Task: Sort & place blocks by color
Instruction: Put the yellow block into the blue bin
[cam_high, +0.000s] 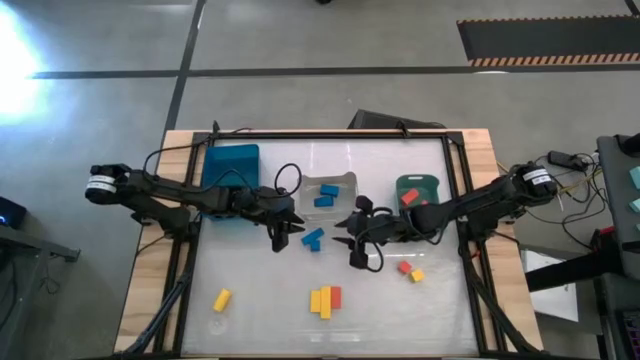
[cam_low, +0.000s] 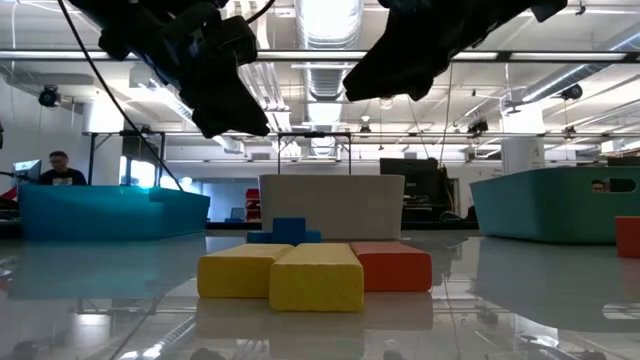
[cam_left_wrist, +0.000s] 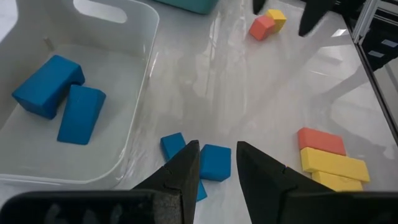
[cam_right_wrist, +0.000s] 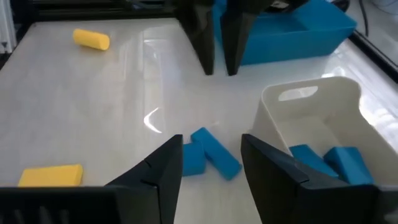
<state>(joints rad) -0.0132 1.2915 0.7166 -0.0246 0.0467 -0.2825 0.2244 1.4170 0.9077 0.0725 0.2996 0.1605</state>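
Low view: glossy table (cam_low: 520, 300), ceiling lights (cam_low: 330, 15)

Three bins sat on the table — one blue bin (cam_high: 231, 162), one clear bin (cam_high: 345, 181) and one green bin (cam_high: 417, 184).

Blue blocks numbered four: two (cam_high: 326, 195) lay inside the clear bin, and two more (cam_high: 313, 239) lay together on the open table.

Yellow blocks seemed to number four — a lone cylinder (cam_high: 221, 299), two bars (cam_high: 321, 301) side by side, and a small one (cam_high: 417, 275).

Red blocks numbered four: two (cam_high: 411, 197) in the green bin, one (cam_high: 335, 296) against the yellow bars, one (cam_high: 405, 267) touching the small yellow one.
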